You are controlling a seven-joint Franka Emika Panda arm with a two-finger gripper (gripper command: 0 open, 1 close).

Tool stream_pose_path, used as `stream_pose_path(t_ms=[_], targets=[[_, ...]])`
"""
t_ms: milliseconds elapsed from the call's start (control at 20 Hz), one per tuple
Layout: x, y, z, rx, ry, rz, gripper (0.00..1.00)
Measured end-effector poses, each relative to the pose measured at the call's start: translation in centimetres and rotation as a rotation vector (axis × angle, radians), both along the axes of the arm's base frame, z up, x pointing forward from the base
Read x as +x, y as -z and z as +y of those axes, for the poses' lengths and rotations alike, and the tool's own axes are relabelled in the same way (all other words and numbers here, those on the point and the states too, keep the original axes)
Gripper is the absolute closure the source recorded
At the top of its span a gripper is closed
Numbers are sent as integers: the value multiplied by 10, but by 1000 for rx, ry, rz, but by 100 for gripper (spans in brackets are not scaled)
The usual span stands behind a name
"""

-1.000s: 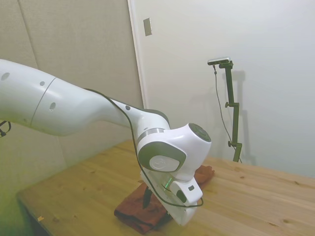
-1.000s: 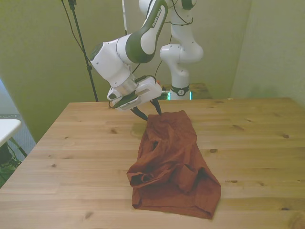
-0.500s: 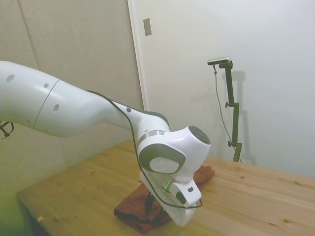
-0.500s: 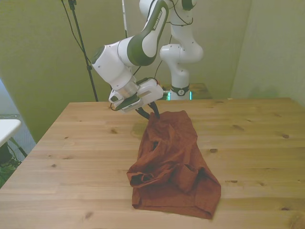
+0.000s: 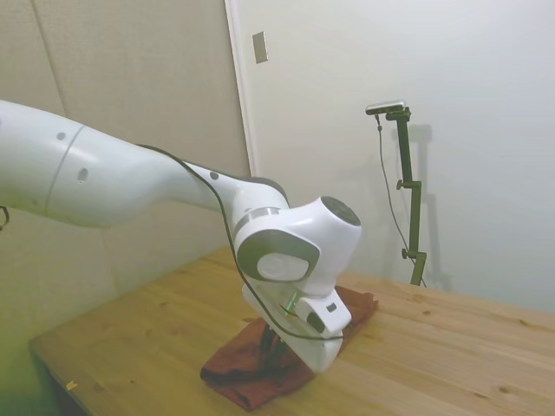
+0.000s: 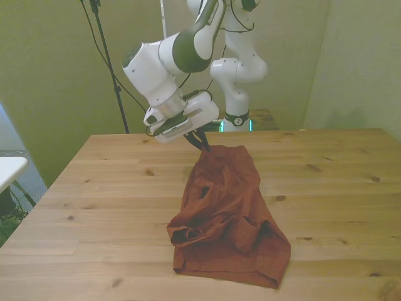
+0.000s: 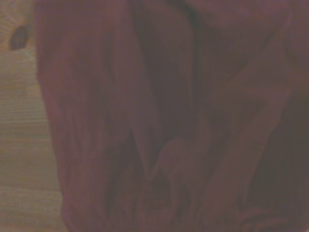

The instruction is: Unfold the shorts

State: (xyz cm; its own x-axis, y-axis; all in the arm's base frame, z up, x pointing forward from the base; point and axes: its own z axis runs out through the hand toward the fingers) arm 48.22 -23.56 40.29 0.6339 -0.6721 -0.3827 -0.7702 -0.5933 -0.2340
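Rust-brown shorts (image 6: 227, 213) are seen crumpled on a wooden table (image 6: 100, 207), bunched into folds with one narrow end lifted toward the robot's gripper (image 6: 202, 143). In the front view the dark fingers are drawn together on the far edge of the shorts, the cloth pinched between them and pulled up slightly from the table. The wider end of the shorts is left heaped nearer the camera, with a rolled fold on the front view's left of the heap.

In the side view the shorts (image 5: 251, 377) are partly hidden behind the white arm (image 5: 130, 186), whose wrist is bent low over them; the gripper (image 5: 270, 336) is mostly covered there by the wrist housing. A black cable (image 5: 227, 251) is looped along the arm above the shorts.

The table is made of pale planks with dark knots, bare around the shorts. Behind the shorts in the side view a plain light wall (image 5: 486, 130) is shown, with a white vertical trim (image 5: 241, 95) and a small grey plate (image 5: 260, 47) fixed beside it. In the front view yellow-green walls (image 6: 50, 75) are seen beyond the table.

From the wrist camera, only blurred, deeply creased folds of the shorts (image 7: 183, 121) are made out, with a strip of table (image 7: 21, 145) beside them.
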Motion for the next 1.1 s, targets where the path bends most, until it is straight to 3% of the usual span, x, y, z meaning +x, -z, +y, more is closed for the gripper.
stream_pose_path(t_ms=[550, 1000, 1050, 1100], targets=[[-4, -71, 103, -133, -233, -72, 100], [-32, -74, 198, -158, -427, -79, 100], [-35, -71, 202, -163, -441, -72, 0], [-38, -66, 206, -169, -453, -62, 0]])
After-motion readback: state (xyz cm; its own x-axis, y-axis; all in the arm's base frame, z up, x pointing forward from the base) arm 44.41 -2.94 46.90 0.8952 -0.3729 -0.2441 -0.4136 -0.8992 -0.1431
